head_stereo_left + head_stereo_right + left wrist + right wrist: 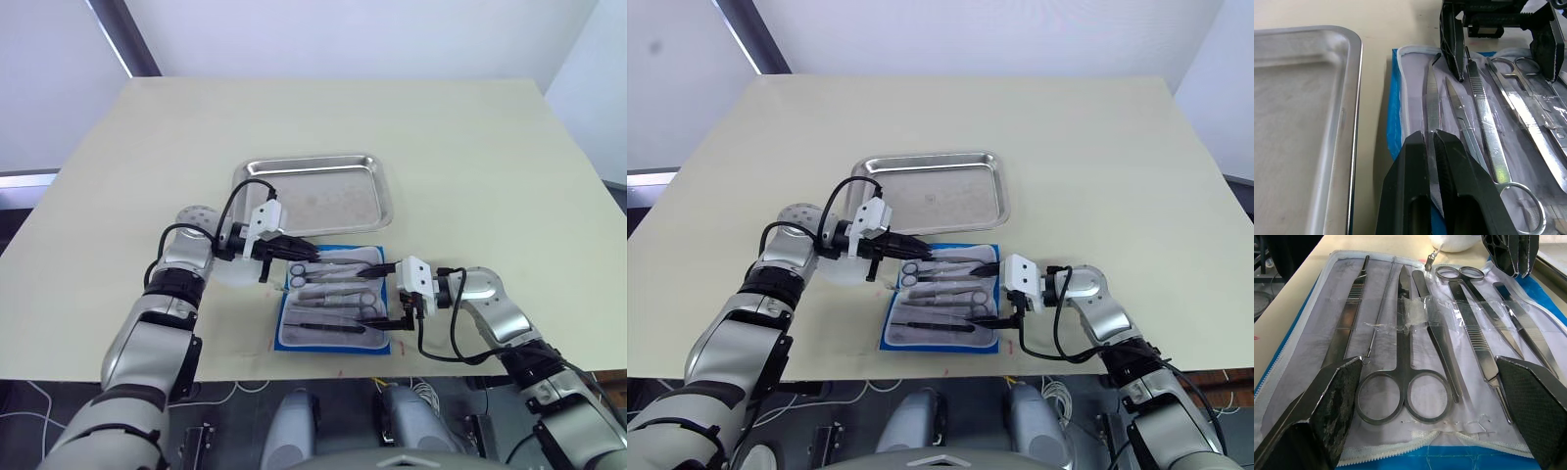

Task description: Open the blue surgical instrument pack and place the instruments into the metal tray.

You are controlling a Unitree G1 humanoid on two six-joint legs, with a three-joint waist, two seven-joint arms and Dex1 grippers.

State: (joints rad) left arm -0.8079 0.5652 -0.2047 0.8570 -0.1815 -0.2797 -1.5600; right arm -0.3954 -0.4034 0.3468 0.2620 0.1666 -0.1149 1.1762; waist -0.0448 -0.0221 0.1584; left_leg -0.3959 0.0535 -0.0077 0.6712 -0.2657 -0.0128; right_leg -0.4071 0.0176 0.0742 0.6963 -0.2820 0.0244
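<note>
pack (333, 300) open, frame centre | tray (313, 194) empty | my left pincer (1431, 142) shut, empty, over tweezers (1432, 103) | right pincer (1430, 396) wide

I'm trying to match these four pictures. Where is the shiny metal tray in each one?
Left eye view: metal tray at centre, just beyond the open blue pack.
Right eye view: same spot.
Left wrist view: along one side.
Right wrist view: I cannot make it out.
Shared landmark: the blue pack.

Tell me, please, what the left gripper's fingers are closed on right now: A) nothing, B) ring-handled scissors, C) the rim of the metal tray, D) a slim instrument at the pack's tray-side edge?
A: the left gripper is closed on nothing, over slim forceps lying in the open blue surgical instrument pack, beside the metal tray.
</note>
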